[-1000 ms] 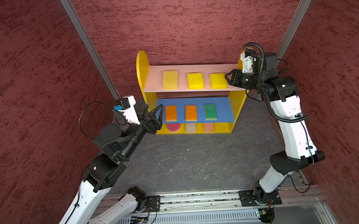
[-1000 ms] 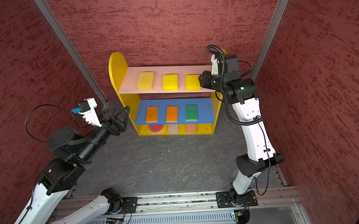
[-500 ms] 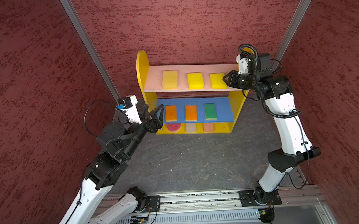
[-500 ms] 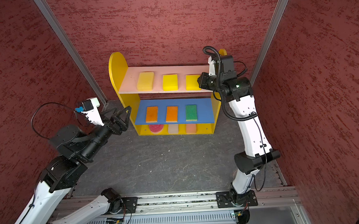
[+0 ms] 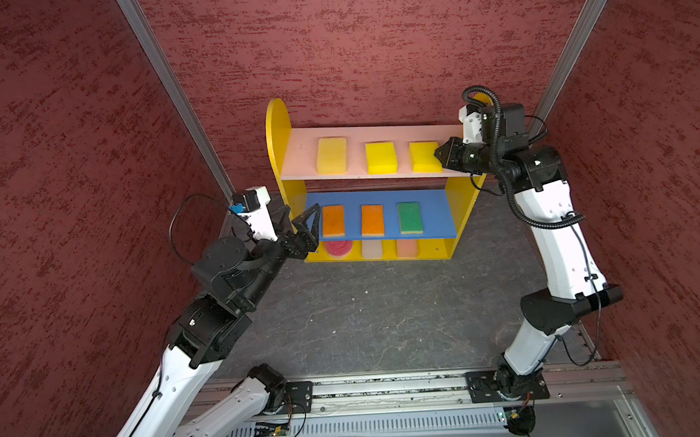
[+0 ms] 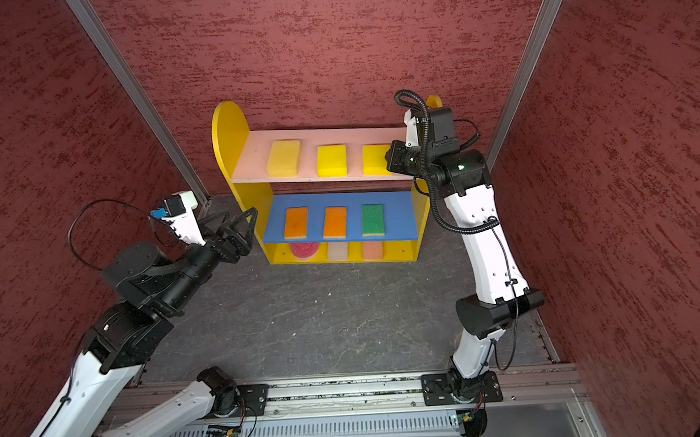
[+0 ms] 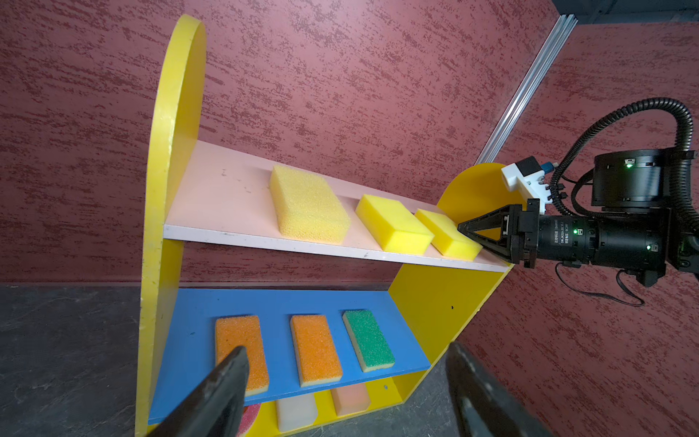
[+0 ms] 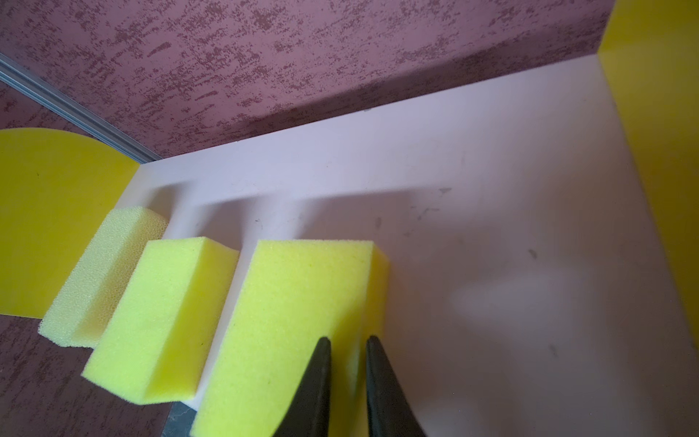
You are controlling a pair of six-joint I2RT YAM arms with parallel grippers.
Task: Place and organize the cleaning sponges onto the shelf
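The shelf (image 5: 275, 149) stands against the back wall. Three yellow cleaning sponges (image 5: 381, 157) lie in a row on its pink upper board. Two orange sponges (image 5: 333, 220) and a green-topped one (image 5: 410, 218) lie on the blue middle board. A round red-pink one (image 5: 339, 247), an off-white one (image 5: 372, 249) and a peach one (image 5: 406, 247) sit on the yellow base. My right gripper (image 5: 438, 156) (image 8: 348, 340) is at the right-hand yellow sponge (image 8: 287, 302), its jaws drawn almost together and pinching the sponge's right edge. My left gripper (image 5: 302, 214) (image 7: 346, 350) hangs open and empty before the shelf's left end.
Red textured walls (image 5: 66, 162) close in on three sides, with aluminium posts (image 5: 174, 93) at the corners. The shelf's right side panel (image 7: 476, 189) rises just behind my right gripper. A dark grey floor (image 5: 379, 309) lies between the shelf and the metal base rail (image 5: 392, 387).
My right gripper's jaws have narrowed from partly open to almost together on the right-hand yellow sponge. The left arm has shifted slightly, its gripper staying open. No sponge has moved.
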